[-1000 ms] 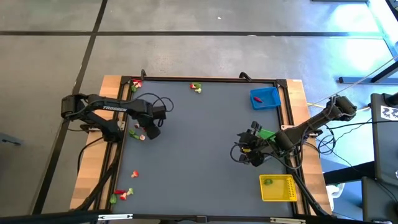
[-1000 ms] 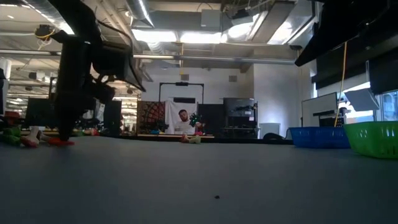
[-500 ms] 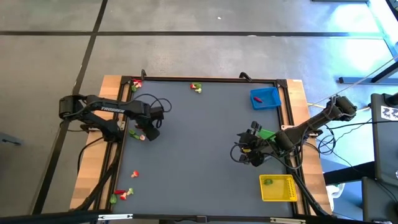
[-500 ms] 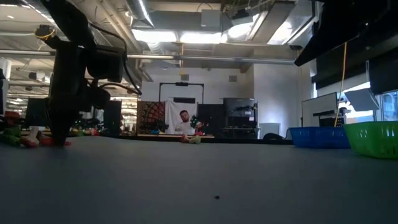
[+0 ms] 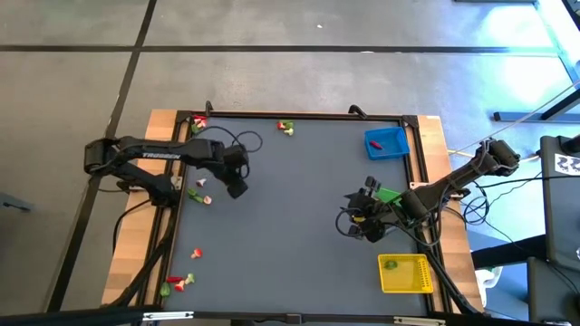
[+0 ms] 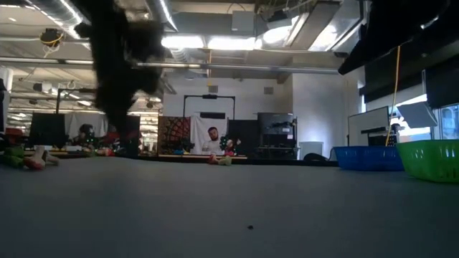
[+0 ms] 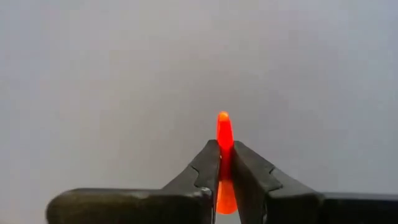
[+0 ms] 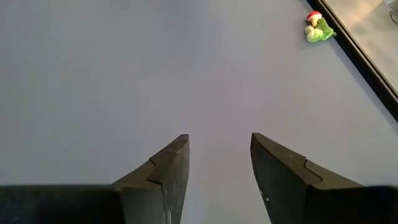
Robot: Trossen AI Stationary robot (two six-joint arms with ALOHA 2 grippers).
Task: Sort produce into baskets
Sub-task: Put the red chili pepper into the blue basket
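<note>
Far left edge of the dark matte table (image 5: 290,226): loose produce is lying in small clusters – red and green bits near the front-left corner (image 5: 178,283), one red piece (image 5: 196,254) a little farther in, whitish-pink pieces (image 5: 201,196) just beside the left arm, and more red-green bits at the back-left corner (image 5: 198,122).

Left gripper (image 7: 222,163) is pinching a slim, glossy orange-red tapered piece (image 7: 224,134) – the rounded tip is sticking out past the fingertips, the rest is sitting squeezed between the two dark, angular plastic fingers (image 7: 202,174). In the high view this gripper (image 5: 237,188) is hanging over the left part of the table, next to the whitish pieces.

Back edge, middle: a small red-green cluster (image 5: 286,129) is lying by the rim; it is also showing far off in the right wrist view (image 8: 318,27).

Right side: right gripper (image 8: 217,168) is sitting with its fingers spread apart, nothing between them, only smooth grey tabletop ahead. In the high view it (image 5: 355,222) is waiting over the right half of the table, partly covering the green basket (image 5: 390,195). Blue basket (image 5: 386,143) – low-walled, rectangular plastic – is standing at the back right with a red piece inside. Yellow basket (image 5: 406,273) is at the front right, holding a green piece (image 5: 391,264).
</note>
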